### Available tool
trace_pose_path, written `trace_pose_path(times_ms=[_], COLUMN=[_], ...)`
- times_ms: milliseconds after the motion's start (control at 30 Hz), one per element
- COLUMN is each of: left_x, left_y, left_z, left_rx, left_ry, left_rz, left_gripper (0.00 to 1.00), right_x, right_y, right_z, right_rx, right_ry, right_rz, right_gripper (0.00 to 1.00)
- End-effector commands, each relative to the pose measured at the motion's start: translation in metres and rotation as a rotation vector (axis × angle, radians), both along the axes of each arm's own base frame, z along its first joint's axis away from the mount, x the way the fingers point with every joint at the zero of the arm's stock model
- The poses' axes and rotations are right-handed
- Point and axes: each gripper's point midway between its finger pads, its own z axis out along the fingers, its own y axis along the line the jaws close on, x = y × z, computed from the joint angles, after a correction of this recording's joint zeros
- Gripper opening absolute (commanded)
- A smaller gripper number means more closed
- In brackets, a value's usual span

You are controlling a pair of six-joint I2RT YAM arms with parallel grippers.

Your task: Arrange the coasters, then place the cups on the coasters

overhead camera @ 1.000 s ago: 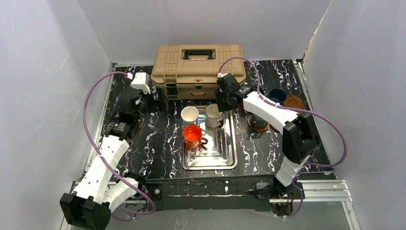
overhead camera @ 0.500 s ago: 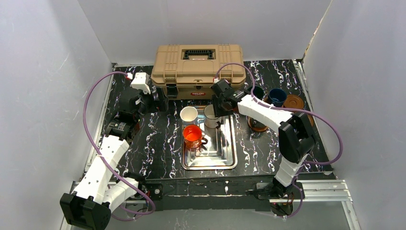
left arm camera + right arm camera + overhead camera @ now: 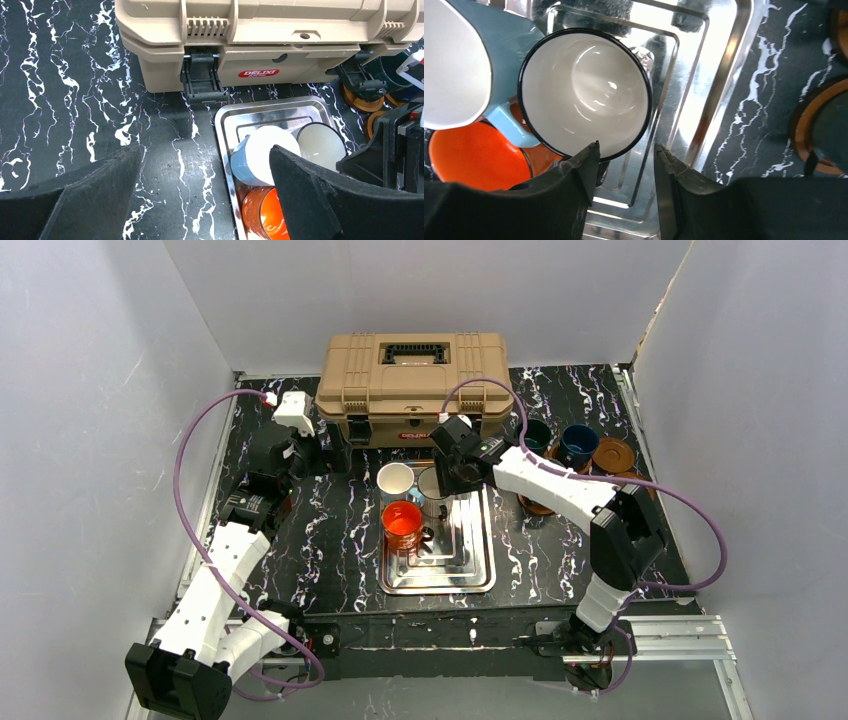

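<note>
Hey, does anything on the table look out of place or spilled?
Nothing spilled or broken. The orange cup, blue-sided cup and black-rimmed cup sit bunched at the steel tray's far end, off the coasters.

A robot lab cell: plain white walls (image 3: 100, 360) enclose a black marbled table (image 3: 340, 530).

Parted jaws straddle the rim of the cream cup (image 3: 584, 95) in the tray (image 3: 720, 84).

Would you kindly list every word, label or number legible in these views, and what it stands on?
"DELIXI": white letters on the red label on the toolbox front, upright in the left wrist view.
Small line under it: too small to read.
Same label in the top view: blurred.
</note>
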Motion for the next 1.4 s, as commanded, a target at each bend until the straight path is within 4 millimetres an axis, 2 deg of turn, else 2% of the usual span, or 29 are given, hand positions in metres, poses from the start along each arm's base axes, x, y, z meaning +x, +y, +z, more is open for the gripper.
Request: trace_pose_path(times_ms=[0,267,600,833,1033,1267,1367], left_x=[-0.003,-0.003,-0.003,-0.003,-0.002,-0.002,-0.002], left_y=[-0.001,0.0,0.0,0.0,0.0,-0.001,-0.002], left_z=[0.005,0.006,0.007,0.007,0.005,0.005,0.005], left_rx=[-0.002,0.001,0.003,0.003,0.002,-0.001,-0.004], left_ry=[-0.015,-0.017,-0.018,-0.018,-0.013,-0.012,-0.012], left_rz=[-0.006,-0.004,-0.004,-0.003,-0.004,-0.006,-0.009], left_gripper=[0.98,0.98,0.98,0.98,0.98,0.98,0.98], right_x=[0.017,0.044,0.05,0.046,0.037,0.023,0.015], right_y=[-0.005,-0.003,0.002,0.006,-0.001,-0.017,-0.028], right_z=[0.024,0.023,-0.001,-0.008,-0.012,0.01,0.023], right_rx=[-0.046,-0.167,-0.185,-0.165,-0.173,-0.159,-0.153], right_ry=[-0.087,-0.133,-0.085,-0.064,-0.038,-0.04,-0.047], right_rz=[0.008,0.076,0.116,0.127,0.12,0.066,0.035], right_gripper=[0.53,0.53,0.53,0.35,0.21,0.01,0.01])
